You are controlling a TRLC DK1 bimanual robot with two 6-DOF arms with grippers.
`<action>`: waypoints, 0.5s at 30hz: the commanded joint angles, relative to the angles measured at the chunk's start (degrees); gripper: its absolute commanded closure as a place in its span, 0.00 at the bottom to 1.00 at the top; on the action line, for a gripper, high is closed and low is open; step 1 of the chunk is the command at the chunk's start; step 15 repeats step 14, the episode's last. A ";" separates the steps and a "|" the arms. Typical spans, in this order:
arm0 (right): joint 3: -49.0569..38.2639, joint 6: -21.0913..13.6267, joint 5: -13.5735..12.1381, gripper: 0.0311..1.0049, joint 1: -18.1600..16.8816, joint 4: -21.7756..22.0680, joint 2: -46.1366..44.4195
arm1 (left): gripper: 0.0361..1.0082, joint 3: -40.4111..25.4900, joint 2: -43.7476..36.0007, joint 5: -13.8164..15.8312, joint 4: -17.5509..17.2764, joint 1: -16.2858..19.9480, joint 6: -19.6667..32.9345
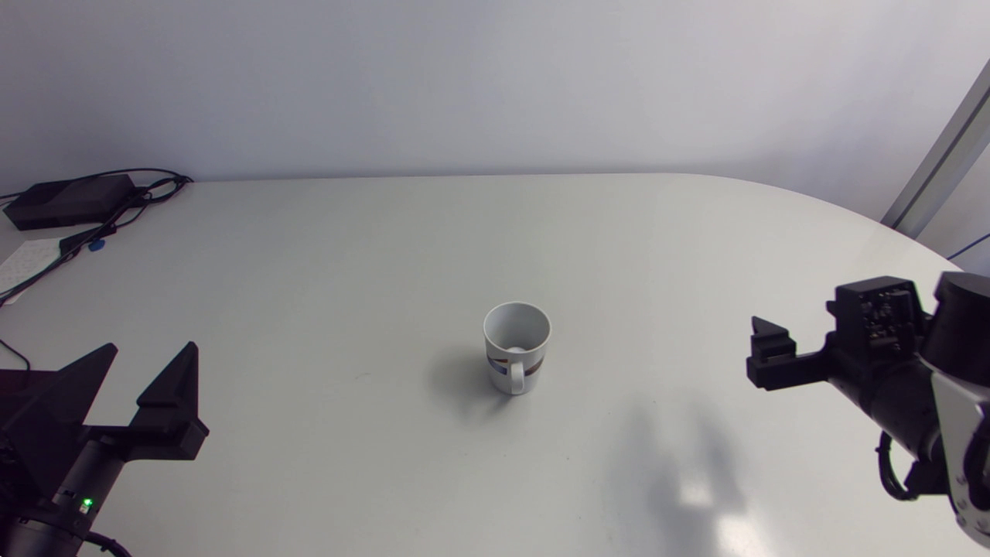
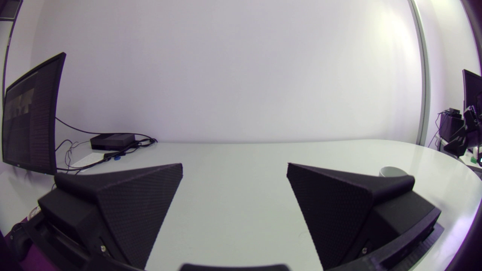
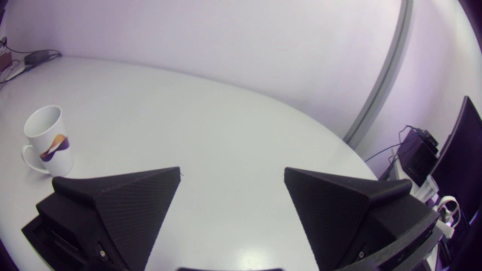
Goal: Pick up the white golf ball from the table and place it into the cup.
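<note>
A white cup point(image 1: 501, 357) with a coloured band and a handle stands upright near the middle of the table. The white golf ball point(image 1: 517, 350) lies inside it, only its top showing. My left gripper point(image 1: 148, 348) rests open at the near left, far from the cup, with nothing between its fingers. My right gripper point(image 1: 766, 344) hangs open at the right, well clear of the cup. In the right wrist view the cup point(image 3: 52, 158) stands off beside the open gripper point(image 3: 231, 171). Beyond one finger of the open left gripper point(image 2: 234, 167), only the cup's rim point(image 2: 391, 172) shows.
A black box point(image 1: 69, 199) with cables and a white sheet point(image 1: 27, 259) sit at the table's far left corner. The table's edge point(image 1: 851, 209) curves round at the far right.
</note>
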 commanded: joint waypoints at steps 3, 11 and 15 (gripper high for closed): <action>-6.73 3.45 4.73 0.04 -0.22 -1.22 -14.37 | 0.02 -1.21 -0.93 0.09 0.51 0.26 -0.35; -12.97 4.94 5.43 0.04 -0.22 -10.18 -37.93 | 0.02 -1.21 -0.93 0.09 0.51 0.17 -0.35; -14.46 4.68 5.43 0.04 -0.22 -12.73 -42.59 | 0.02 -1.21 -0.93 0.09 0.51 0.26 -0.35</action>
